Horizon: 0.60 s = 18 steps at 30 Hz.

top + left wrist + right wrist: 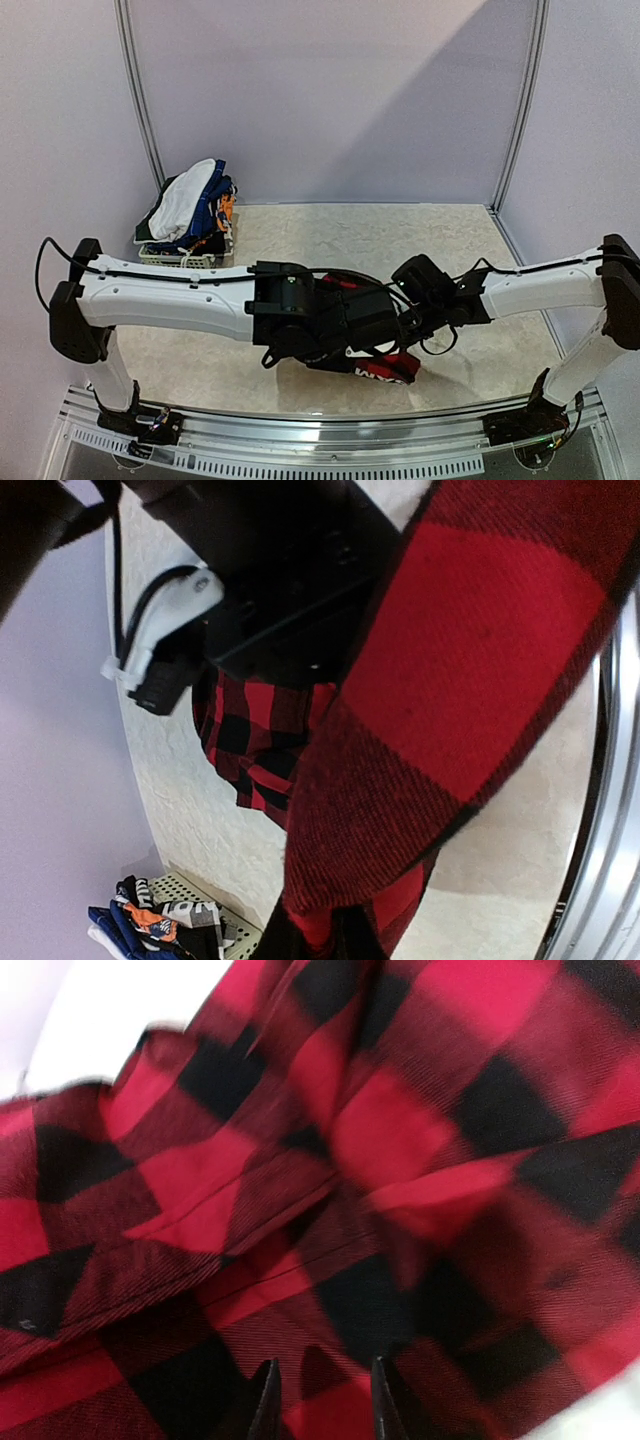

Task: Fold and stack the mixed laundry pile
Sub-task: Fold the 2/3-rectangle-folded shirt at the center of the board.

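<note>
So both arms are bunched up together near the front middle of the table [400, 240], right over the red-and-black plaid shirt [385, 367]. From the top view the shirt is mostly hidden under the black wrists; a red bit with white lettering pokes out on the near side.

The left gripper [318, 932] is clamped right down, and the plaid cloth comes straight out from between its jaws and fills most of the left wrist view, so it's got hold of the shirt. The rest of the shirt hangs in a bunch further back under the other arm's black body.

The right gripper [322, 1400] is pointed right at the plaid. Its fingertips [266, 1400] sit a little apart with cloth showing in the gap, but honestly I can't tell if it's actually pinching any fabric or just resting against it.

The rest of the pile of clothes [190, 205] (white, blue, some orange) is heaped on the white basket [175, 257] in the far left corner, well away from the shirt.
</note>
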### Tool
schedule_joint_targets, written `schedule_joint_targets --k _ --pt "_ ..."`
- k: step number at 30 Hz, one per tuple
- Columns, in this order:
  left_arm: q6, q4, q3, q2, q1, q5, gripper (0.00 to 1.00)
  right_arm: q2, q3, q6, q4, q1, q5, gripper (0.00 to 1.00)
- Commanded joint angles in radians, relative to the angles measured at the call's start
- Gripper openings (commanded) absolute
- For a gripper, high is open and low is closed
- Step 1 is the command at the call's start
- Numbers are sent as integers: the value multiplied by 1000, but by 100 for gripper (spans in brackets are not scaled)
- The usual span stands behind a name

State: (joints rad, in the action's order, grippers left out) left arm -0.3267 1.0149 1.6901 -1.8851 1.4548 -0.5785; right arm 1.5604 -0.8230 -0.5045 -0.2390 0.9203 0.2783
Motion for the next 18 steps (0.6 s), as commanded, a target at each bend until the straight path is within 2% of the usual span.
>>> schedule_joint_targets --k 1,12,18 --pt "-77 -48 32 9 -52 16 0 -73 -51 -46 -136 -51 -250 35" --pt "-200 -101 105 -64 -163 110 0 -225 -13 -125 -279 -146 -567 42" --pt "-270 -120 164 -140 -227 157 0 -320 41 -174 -319 -180 -673 43"
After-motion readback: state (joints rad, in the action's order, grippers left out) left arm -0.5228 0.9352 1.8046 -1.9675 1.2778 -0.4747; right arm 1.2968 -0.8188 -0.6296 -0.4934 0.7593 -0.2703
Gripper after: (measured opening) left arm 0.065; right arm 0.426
